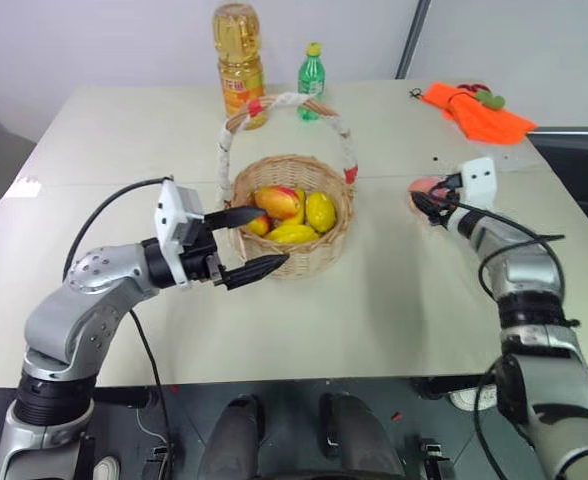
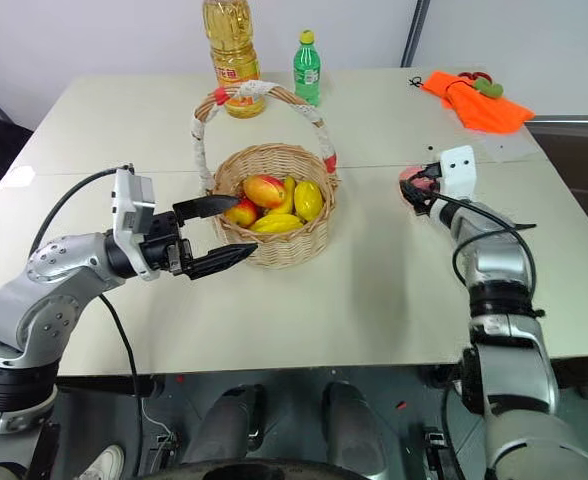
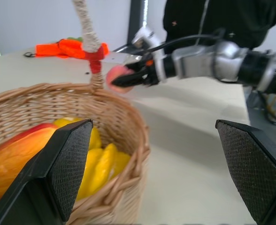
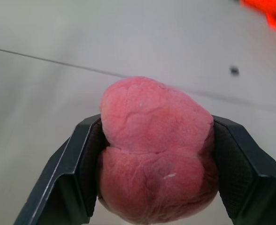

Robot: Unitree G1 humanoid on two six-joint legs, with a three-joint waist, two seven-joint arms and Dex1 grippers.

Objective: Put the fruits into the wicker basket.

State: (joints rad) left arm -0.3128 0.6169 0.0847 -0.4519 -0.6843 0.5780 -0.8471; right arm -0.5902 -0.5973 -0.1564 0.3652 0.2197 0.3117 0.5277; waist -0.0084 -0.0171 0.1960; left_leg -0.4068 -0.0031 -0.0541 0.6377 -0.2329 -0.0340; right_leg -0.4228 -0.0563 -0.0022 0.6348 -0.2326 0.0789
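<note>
The wicker basket point(image 1: 292, 258) stands mid-table, its white-wrapped handle arching over it. The yellow-and-red mango point(image 1: 280, 200) lies inside it among other fruit. My left gripper point(image 1: 273, 236) hovers open at the basket's near-left rim with nothing between its fingers point(image 3: 67, 164). To the right, the pinkish peach point(image 4: 154, 150) is held above the table. My right gripper point(image 1: 426, 200) is around it, both pads pressed against its sides. The left wrist view shows the peach point(image 3: 117, 75) beyond the basket rim point(image 3: 124, 126).
A lemon point(image 1: 321, 212), a banana point(image 1: 292, 234) and a small apple point(image 1: 258, 226) share the basket. An oil bottle point(image 1: 239, 62) and a green bottle point(image 1: 312, 70) stand behind it. An orange cloth point(image 1: 479, 110) lies at the far right corner.
</note>
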